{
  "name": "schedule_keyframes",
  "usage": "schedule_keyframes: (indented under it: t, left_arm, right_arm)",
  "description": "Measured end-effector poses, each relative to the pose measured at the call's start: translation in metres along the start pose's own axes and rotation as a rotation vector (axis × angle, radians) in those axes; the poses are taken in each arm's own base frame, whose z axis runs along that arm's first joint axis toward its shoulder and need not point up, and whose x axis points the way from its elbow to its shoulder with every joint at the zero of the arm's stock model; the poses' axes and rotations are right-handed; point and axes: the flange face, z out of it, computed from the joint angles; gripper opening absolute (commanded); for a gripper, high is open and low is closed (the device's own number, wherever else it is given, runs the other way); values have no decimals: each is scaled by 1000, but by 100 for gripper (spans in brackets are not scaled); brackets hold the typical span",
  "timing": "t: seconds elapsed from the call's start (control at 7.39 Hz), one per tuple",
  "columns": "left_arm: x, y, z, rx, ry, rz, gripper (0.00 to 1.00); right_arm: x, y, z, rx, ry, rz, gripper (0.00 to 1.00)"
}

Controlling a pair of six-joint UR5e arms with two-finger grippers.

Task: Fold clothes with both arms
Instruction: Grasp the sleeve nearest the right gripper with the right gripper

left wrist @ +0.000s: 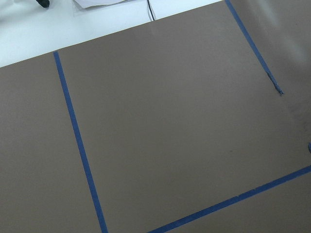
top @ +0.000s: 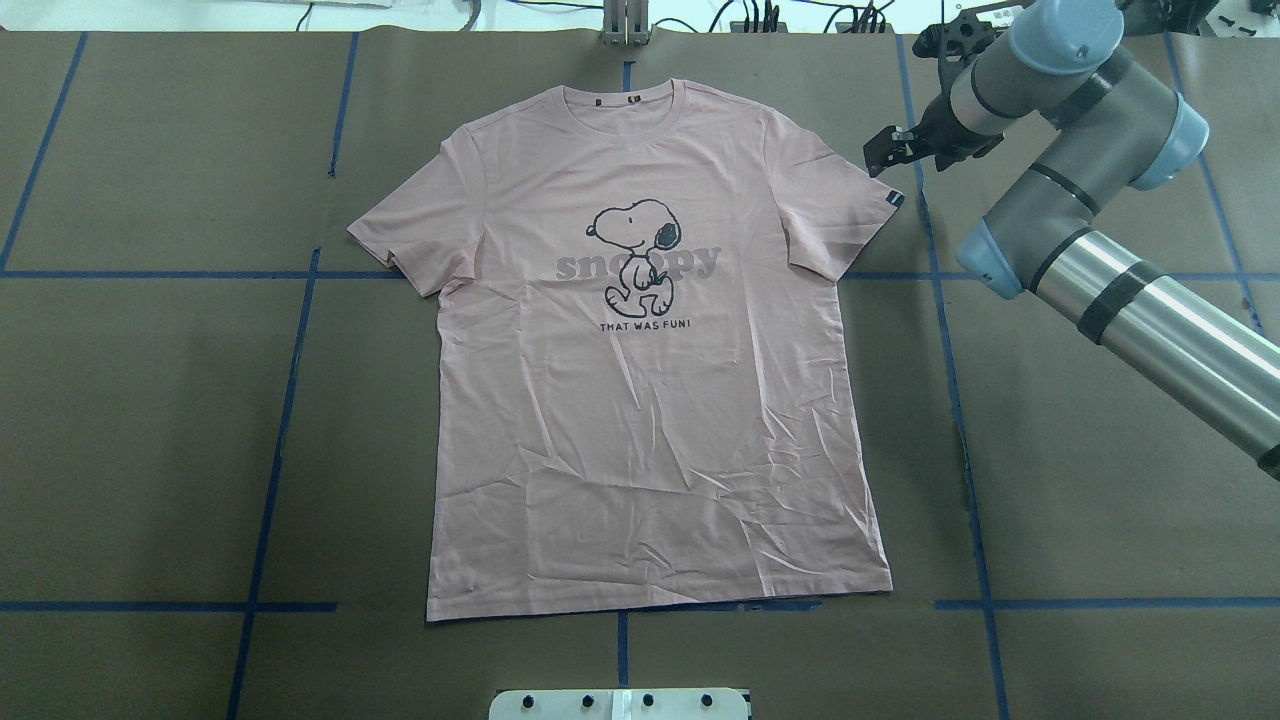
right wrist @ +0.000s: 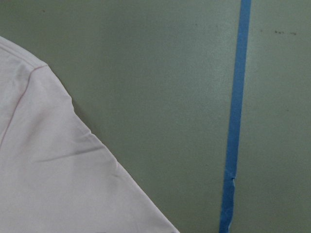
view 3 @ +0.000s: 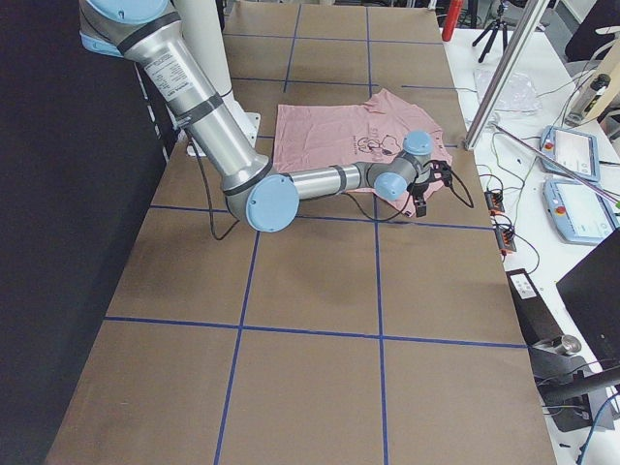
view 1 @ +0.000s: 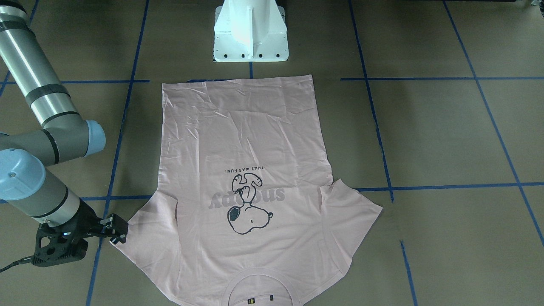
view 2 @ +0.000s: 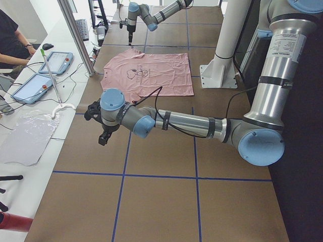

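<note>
**Shirt flat and unfolded, right arm posted at the sleeve, left arm standing off**

We find the pale pink T-shirt [top: 650,400] spread face up in the middle of the table [top: 150,400]. Its collar [top: 625,95] points away from the robot and its hem [top: 660,600] lies nearest the white pedestal [view 1: 250,38]. Both sleeves are laid out to the sides. The body shows light creasing but no layer is turned over, so we judge that no fold has been made yet. This open layout suits the task, since every edge can be reached from outside the cloth.

The right arm [top: 1100,250] reaches to the far corner on its own side. The right gripper [top: 888,152] sits just beside the sleeve that carries the small black tag [top: 893,199]. Its jaws look parted with nothing between them, and the sleeve lies undisturbed. The right wrist view agrees, showing only the sleeve corner, bare table and a blue tape line [right wrist: 235,121]. We read this as a station for taking the sleeve or shoulder edge.

The left arm [view 2: 192,123] is seen only from the table's end. The left gripper [view 2: 103,137] hangs over bare table, well apart from the shirt, and its wrist view shows only tape and table. We cannot tell whether it is parted or clenched. The opposite sleeve [top: 410,225] is unattended, so a matched two-arm lift is, in our judgement, not yet set up.
</note>
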Motion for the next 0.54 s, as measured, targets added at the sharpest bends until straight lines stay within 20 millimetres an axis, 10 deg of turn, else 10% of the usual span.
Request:
schedule_keyframes:
  t: [0.54]
  left_arm:
    - [0,0,0,-1,1,0,100]
  right_arm:
    - [-5,15,23,-2,35,-10,85]
